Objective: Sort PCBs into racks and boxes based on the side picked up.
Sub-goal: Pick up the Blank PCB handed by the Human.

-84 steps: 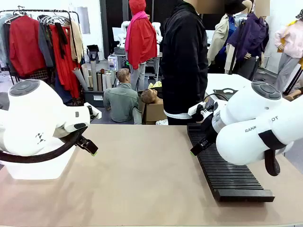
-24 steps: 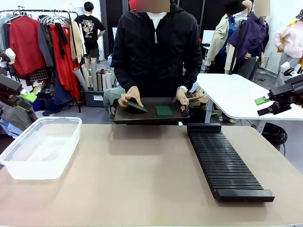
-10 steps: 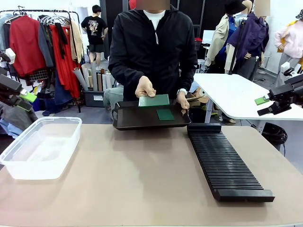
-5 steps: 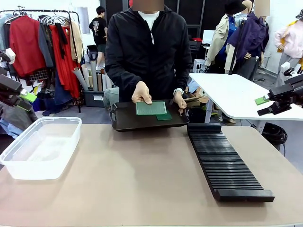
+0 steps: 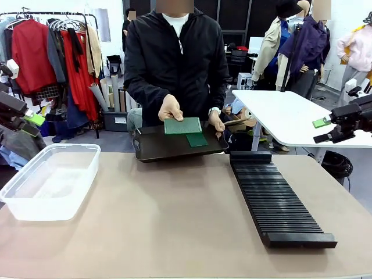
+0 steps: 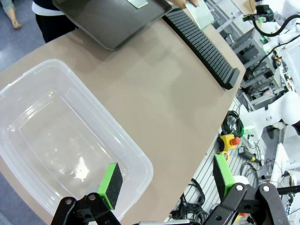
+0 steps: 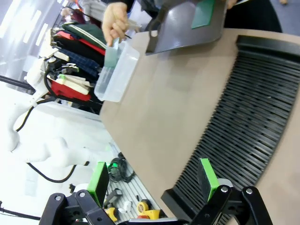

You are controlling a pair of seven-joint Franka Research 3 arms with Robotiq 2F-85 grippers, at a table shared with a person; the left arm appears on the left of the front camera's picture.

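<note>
At the table's far edge a person holds a dark tray (image 5: 154, 150) with one hand. The other hand holds a PCB (image 5: 182, 125) just over it, pale dotted face toward me. A second, darker PCB (image 5: 196, 139) (image 7: 204, 13) lies flat on the tray. The long black slotted rack (image 5: 273, 197) (image 7: 243, 117) lies on the right, and the clear box (image 5: 49, 180) (image 6: 61, 136) stands empty on the left. My left gripper (image 5: 26, 116) (image 6: 167, 174) hangs open and empty beyond the table's left edge, above the box's near corner. Off to the right, my right gripper (image 5: 322, 131) (image 7: 153, 179) is open and empty too.
The tan tabletop (image 5: 174, 221) between box and rack is bare. A white side table (image 5: 285, 116) stands behind on the right, under my right gripper. A clothes rail (image 5: 52, 52) stands far behind on the left.
The person has shifted left with the tray and keeps the pale PCB just above it. Both arms, over the table several seconds ago, stay pulled back at the sides.
</note>
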